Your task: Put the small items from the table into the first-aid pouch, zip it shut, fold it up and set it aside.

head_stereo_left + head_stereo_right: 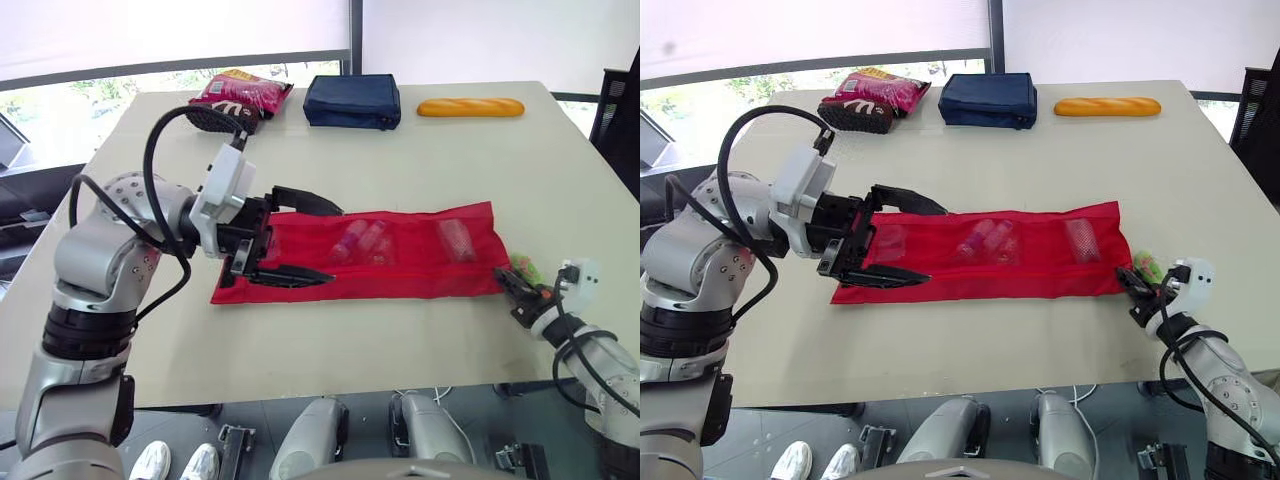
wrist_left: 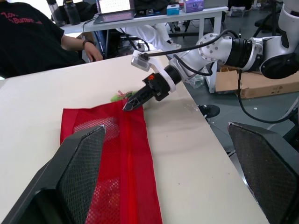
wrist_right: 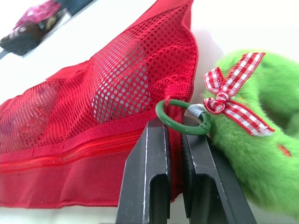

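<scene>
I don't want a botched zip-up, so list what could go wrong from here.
1. The right end effector pinches just the end hem of the pouch beside the green ring; a tug could slip the fabric free or snag the ring.
2. The left end effector hangs open over the pouch's other end, gripping nothing, so the pouch may slide or bunch.
3. The green plush toy on that ring could get dragged along.

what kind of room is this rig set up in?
Probably an office or lab workspace: a long pale desk carrying an open laptop, a seated person in a black shirt near the beige table, and a brown cardboard box on the floor.
</scene>
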Robot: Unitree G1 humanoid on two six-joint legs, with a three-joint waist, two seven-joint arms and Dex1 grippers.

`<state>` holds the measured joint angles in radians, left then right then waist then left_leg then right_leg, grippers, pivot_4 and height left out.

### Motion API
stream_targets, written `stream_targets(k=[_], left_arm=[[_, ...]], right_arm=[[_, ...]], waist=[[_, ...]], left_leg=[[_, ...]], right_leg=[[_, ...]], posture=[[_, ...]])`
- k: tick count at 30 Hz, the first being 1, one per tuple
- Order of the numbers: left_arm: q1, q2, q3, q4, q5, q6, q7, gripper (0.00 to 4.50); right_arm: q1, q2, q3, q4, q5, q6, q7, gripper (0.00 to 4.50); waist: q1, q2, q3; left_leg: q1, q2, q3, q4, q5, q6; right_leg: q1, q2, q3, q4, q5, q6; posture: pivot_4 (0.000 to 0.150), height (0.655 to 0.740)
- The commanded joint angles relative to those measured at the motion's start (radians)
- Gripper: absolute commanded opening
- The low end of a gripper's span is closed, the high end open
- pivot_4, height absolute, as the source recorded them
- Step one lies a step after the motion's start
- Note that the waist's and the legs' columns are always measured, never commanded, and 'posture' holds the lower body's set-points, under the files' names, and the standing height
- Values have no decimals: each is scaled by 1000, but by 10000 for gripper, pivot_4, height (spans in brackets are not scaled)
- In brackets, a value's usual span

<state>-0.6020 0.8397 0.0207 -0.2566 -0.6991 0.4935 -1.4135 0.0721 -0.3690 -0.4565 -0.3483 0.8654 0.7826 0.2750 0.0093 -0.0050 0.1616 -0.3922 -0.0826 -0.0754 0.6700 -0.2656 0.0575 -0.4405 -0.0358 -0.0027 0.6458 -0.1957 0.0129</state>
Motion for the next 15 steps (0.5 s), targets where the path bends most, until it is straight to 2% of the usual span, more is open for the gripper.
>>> stream_targets(k=[1,5,9,15], left_arm=[[4,19,32,8,6,-22,-7,45000],[2,22,36,23,24,-37,-3,45000],[-16,26,44,48,41,-47,13,45000],[-19,35,59,55,52,-47,31,45000]], right_arm=[[25,-87,-114,-29,20,-9,23,222],[31,-199,-175,-49,68,13,68,222],[-47,-359,-168,-177,178,113,72,222],[-257,-487,77,-324,239,285,-52,222]], waist=[[5,0,0],[5,0,0],[-5,2,1],[-16,1,1]], left_leg=[[0,0,0,0,0,0],[0,0,0,0,0,0],[0,0,1,0,0,0],[-1,2,0,0,0,0]], right_leg=[[0,0,0,0,0,0],[0,0,0,0,0,0],[0,0,0,0,0,0],[0,0,-1,0,0,0]], posture=[[1500,7395],[1500,7395],[1500,7395],[1500,7395]])
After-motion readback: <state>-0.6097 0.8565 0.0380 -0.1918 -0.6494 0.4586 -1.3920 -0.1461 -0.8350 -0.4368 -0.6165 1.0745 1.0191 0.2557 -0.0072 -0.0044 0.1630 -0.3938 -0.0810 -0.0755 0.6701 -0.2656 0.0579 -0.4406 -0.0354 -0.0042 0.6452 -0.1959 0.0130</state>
